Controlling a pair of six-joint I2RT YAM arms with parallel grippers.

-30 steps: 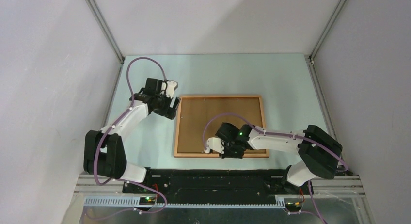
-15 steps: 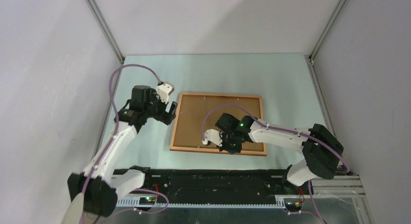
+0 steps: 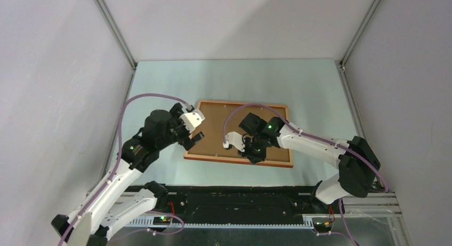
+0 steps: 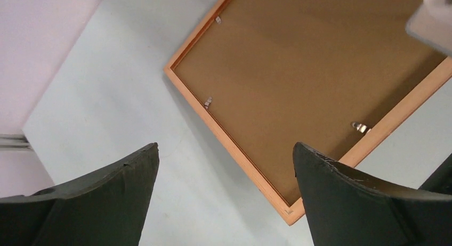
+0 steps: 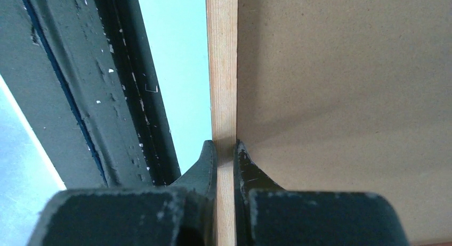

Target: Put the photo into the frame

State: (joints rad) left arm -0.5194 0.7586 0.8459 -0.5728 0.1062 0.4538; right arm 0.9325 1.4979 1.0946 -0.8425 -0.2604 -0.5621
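Teal table (image 3: 320,86), frame (image 5: 221,70) back-up, long axis left-right

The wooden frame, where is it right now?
In the top view the frame is back-up at the centre of the table: the right gripper pinches its near rail, the open left gripper hovers by its left edge.

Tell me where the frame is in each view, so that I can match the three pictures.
Top external: the frame is at the picture's centre, between the two arms.
Left wrist: two corners and three sides of it fill the upper right, beyond the open left pincer.
Right wrist: one rail runs up the middle, with the right pincer shut on it.
Shared landmark: the brown backing board inside the frame.
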